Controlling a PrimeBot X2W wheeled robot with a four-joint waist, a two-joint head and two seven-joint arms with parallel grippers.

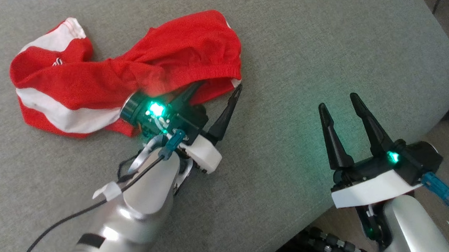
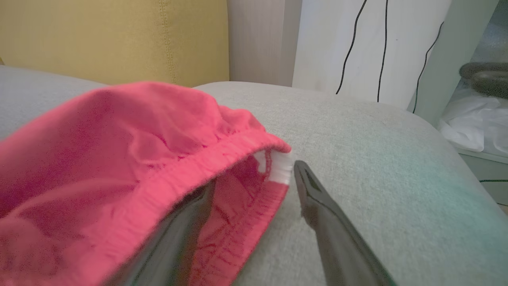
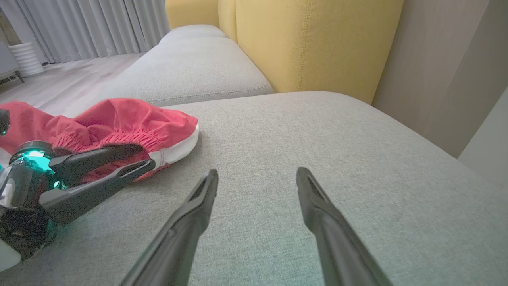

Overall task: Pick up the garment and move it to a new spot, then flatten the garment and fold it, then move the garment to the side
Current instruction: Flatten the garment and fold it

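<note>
Right of garment (image 1: 179, 50), seemingly open cushion (image 1: 321, 36)

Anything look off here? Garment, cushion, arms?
Nothing spilled or damaged. The red-and-white garment lies bunched and twisted on the grey cushion, not flat. The left gripper has its jaws open, one finger inside the waistband, the other outside over bare cushion.

Left hand (image 1: 219, 90) stretched forward, jaws wide, right hand (image 1: 337, 101) held back, jaws wide
</note>
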